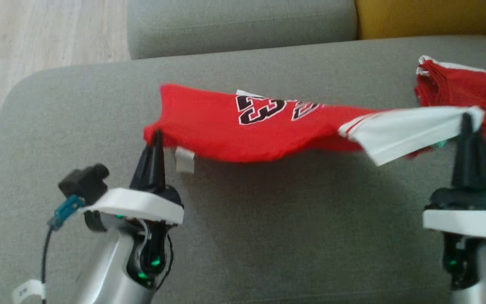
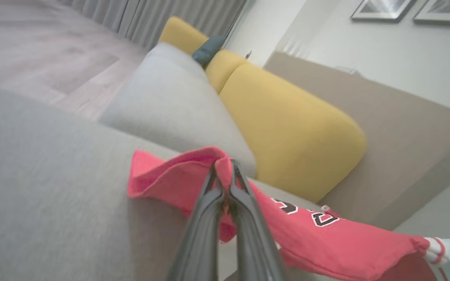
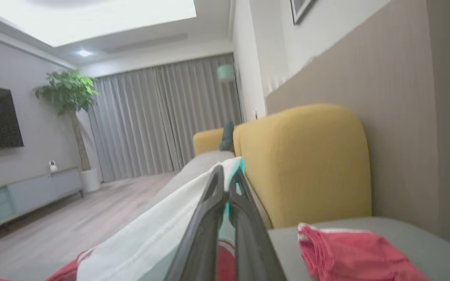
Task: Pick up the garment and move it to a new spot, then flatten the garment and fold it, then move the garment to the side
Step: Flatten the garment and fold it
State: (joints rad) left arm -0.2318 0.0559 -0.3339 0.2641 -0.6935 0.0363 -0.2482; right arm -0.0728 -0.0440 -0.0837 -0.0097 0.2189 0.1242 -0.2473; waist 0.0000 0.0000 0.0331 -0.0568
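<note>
Grey sofa seat [image 1: 268,236] carries the work. The red number-23 jersey [image 1: 226,126] is held just above it, stretched between both arms with its long axis running left to right across the head view, and a second red garment [image 1: 462,88] lies bunched on the seat just behind its right end. Left tool [image 1: 157,137] is clamped on the red corner and right tool [image 1: 465,120] on the white panel; judged: laying it flat calls for both arms to lower together.
</note>
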